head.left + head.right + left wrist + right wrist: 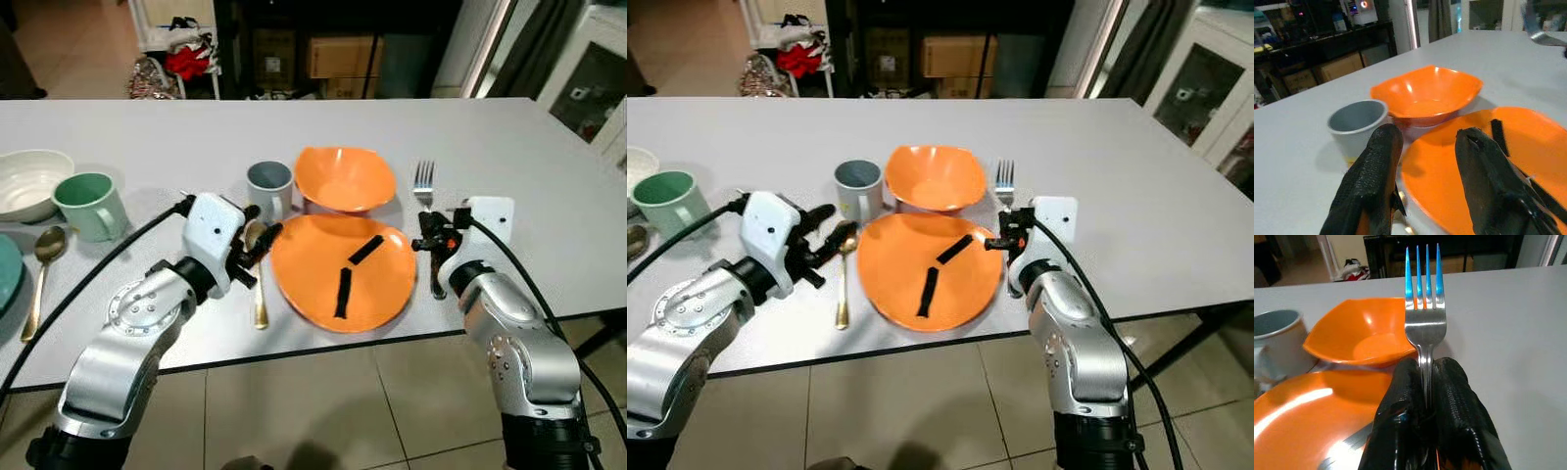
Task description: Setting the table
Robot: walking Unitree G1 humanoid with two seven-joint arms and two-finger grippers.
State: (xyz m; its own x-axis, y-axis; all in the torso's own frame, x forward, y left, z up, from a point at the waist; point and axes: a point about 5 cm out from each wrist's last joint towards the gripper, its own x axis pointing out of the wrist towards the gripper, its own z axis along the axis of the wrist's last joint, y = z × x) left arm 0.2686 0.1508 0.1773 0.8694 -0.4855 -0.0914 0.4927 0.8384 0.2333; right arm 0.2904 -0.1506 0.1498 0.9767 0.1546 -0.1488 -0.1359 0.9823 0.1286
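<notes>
Right gripper [1425,396] clamped tight on the fork [1424,308], just right of the orange plate [343,269], tines pointing toward the far side of the table [509,137]. Left gripper [1425,161] spread wide, gripping nothing, hovering at the plate's left edge over the gold spoon [257,264]. Beyond the plate: orange bowl [345,178], grey mug [269,186] beside it. Far left: green mug [90,204], white bowl [29,181], second spoon [41,269].

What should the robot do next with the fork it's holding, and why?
Probably keep hold of it with the right gripper and carry it left, over the plate. Its fingers are shut on the fork, which is still held up above the table, right of the orange plate, tines pointing away. That isn't its proper spot yet.
</notes>
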